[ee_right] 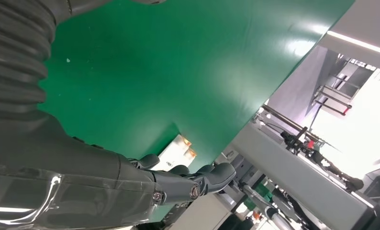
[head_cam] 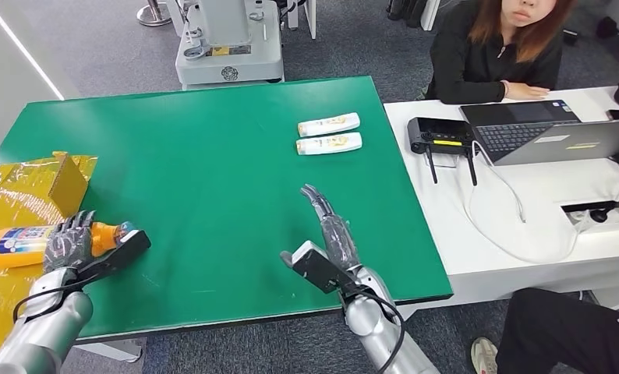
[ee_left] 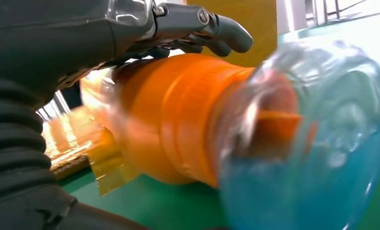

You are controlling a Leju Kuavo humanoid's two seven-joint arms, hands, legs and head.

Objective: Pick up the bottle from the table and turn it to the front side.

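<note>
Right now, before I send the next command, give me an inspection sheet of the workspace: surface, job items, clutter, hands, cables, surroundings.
Surface: green table, with yellow foil at its left end.
Job's things: orange bottle with a clear cap, lying on its side over the foil.
Clutter: two white tubes side by side at the far right; a yellow box on the foil.
Hands: left hand grips the bottle; right hand open above the table, holding nothing.
Cables: white cable looping across the white desk.
Surroundings: person seated by a laptop; black router.
</note>
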